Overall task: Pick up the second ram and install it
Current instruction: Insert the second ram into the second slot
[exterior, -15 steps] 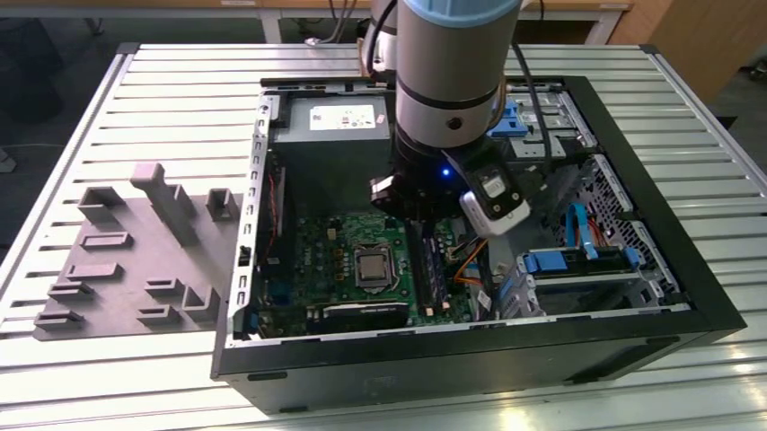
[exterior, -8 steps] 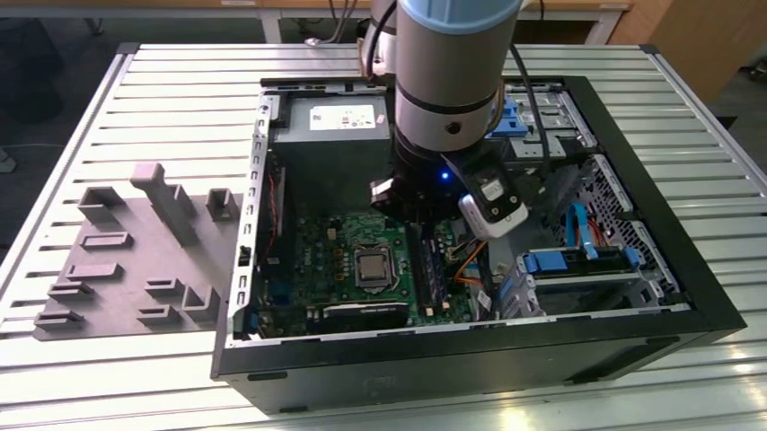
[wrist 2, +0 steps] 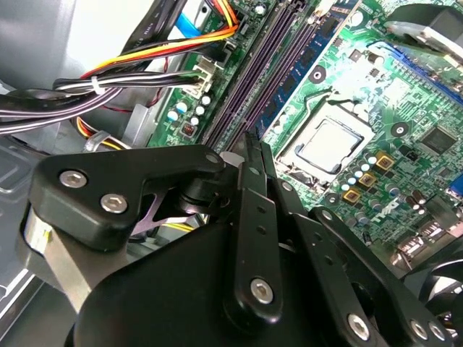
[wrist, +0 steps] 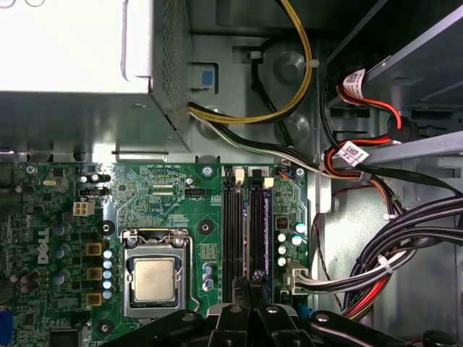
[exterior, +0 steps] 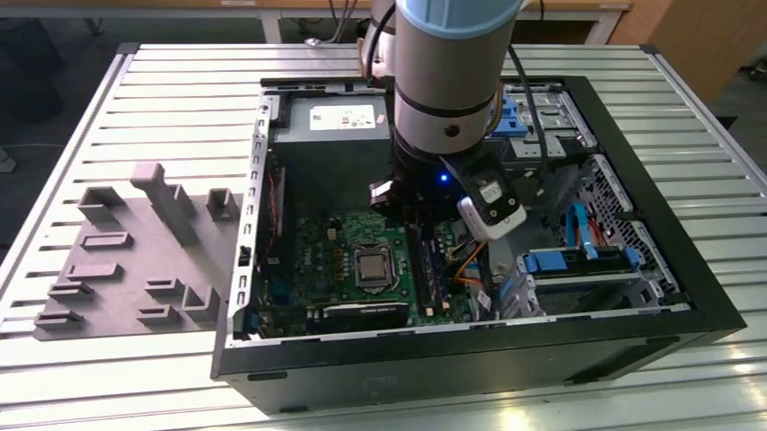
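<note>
Second ram: thin flat dark stick, pinched by hand.

A slatted metal worktop spans the frame (glare along its bottom edge), with wooden furniture upper right and floor upper left.

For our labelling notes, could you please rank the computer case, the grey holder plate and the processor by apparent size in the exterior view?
1. computer case, the largest
2. grey holder plate
3. processor, clearly the smallest
</note>
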You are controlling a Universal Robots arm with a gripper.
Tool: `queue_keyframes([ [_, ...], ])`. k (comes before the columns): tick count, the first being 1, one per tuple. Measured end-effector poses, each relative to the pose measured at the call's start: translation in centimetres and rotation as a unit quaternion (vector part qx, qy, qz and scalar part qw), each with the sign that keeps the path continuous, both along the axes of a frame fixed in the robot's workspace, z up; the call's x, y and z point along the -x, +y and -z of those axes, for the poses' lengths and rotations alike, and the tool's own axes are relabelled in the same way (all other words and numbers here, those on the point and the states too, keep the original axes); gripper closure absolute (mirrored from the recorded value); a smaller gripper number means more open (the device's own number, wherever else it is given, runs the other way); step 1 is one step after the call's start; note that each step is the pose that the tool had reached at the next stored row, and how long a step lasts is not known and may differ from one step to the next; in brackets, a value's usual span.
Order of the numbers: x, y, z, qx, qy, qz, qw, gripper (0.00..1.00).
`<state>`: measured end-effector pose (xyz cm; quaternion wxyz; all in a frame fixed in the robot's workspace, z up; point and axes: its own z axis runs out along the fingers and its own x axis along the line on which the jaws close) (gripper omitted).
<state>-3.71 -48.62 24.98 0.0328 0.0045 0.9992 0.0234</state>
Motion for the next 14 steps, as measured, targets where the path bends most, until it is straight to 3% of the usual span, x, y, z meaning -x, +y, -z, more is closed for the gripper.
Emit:
queue_keyframes([
  [14,0.0,0.0,0.36,0.0,0.0,0.0,1.0,0.89],
])
